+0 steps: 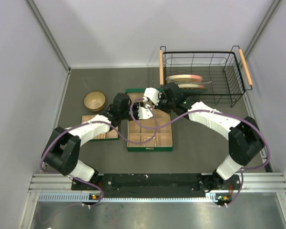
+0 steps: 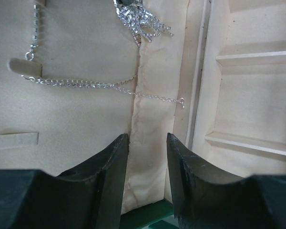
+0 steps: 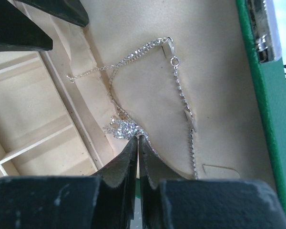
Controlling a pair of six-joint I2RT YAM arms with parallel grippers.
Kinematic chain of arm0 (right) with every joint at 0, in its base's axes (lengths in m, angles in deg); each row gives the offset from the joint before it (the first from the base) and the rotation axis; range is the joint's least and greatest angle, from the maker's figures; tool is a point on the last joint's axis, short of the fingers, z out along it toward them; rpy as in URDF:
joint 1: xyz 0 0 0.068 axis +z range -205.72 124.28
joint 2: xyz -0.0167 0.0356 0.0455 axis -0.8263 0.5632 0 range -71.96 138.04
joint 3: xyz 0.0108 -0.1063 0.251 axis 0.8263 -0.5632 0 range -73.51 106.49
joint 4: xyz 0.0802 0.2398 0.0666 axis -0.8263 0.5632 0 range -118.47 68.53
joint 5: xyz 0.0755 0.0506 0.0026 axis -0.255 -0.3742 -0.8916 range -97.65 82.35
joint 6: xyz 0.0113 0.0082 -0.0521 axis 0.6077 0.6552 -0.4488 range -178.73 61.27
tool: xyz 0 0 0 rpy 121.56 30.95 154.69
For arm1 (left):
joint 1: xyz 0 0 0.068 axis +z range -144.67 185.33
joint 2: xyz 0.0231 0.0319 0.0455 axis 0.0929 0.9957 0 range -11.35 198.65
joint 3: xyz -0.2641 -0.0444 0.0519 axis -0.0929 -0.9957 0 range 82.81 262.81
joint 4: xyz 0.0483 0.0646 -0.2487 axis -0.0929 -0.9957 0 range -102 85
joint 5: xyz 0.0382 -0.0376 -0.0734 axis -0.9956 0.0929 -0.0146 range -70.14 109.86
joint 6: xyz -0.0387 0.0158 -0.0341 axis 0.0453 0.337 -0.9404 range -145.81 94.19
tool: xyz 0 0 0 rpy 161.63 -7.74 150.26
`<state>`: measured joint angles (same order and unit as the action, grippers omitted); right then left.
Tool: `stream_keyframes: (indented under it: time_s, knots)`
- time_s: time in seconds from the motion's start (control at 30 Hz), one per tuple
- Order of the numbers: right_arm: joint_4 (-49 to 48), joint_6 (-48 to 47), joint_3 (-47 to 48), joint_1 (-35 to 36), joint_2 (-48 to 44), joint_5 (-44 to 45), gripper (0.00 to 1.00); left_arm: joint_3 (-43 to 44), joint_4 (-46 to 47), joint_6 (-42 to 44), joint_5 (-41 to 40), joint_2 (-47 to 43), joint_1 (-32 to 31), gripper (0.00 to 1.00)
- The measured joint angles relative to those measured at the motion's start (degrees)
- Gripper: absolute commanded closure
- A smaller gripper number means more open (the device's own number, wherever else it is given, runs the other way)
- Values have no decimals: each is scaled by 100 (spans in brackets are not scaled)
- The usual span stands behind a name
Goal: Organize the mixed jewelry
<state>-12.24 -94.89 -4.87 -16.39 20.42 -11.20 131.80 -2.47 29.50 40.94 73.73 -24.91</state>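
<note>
Necklace, the fine silver chain one, is spread across the beige padded panel of the green box, right beside the divided compartments. It seems to hook round 1 little beige tab at its corner, and its loose clasp end trails over the panel's seam. The right gripper has its jaws pinched together on the sparkly pendant cluster and is holding it down against the padding. The left gripper hangs just above the panel with jaws apart and nothing in them, lined up on the seam a bit short of that loose end. The box itself sits mid-desk. My read: they're on the step of laying the necklace out neatly on the panel. Next up is probably the left one going for the clasp end, which means a really delicate pinch on thin chain lying flat on soft fabric without dragging the rest out of place.
</note>
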Motion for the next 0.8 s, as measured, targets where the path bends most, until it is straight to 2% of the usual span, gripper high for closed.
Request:
stream_keyframes:
  time_s: [0.43, 0.73, 0.8]
  knots:
    - [-37, -2, 0, 0, 0, -2, 96, 72, -87, 173, -70, 225, -57, 73]
    - [-39, -4, -9, 0, 0, -2, 96, 96, -68, 186, -269, 337, -111, 99]
    - [-44, -4, -26, 0, 0, -2, 96, 105, -57, 179, -317, 361, -127, 100]
